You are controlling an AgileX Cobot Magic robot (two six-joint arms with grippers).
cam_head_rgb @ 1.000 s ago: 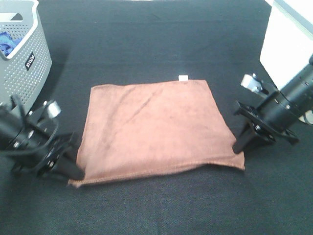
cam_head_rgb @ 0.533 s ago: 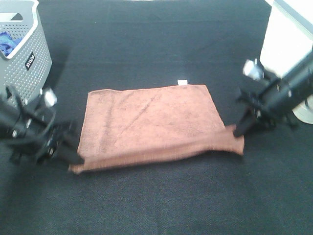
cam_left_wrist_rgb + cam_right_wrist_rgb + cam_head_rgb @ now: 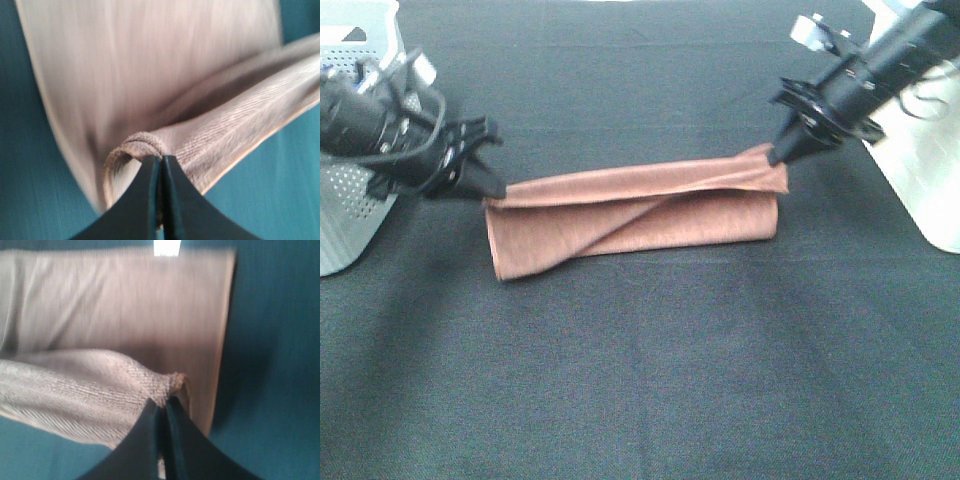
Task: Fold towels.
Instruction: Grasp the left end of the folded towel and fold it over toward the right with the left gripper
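The reddish-brown towel (image 3: 640,212) lies across the middle of the black table, its near edge lifted and carried over the rest toward the back. My left gripper (image 3: 498,190) is shut on the towel's left corner (image 3: 145,142). My right gripper (image 3: 778,156) is shut on the right corner (image 3: 172,380), held a little above the table. The raised edge stretches taut between the two grippers. A small white tag (image 3: 166,247) shows at the far edge in the right wrist view.
A grey perforated basket (image 3: 350,215) stands at the far left, behind my left arm. A white box (image 3: 930,170) stands at the right edge, close to my right arm. Black cloth covers the table (image 3: 640,380).
Both grippers have lifted the towel's near corners and carried them toward the back. The towel, flat a second ago, now doubles over itself into a narrow band.
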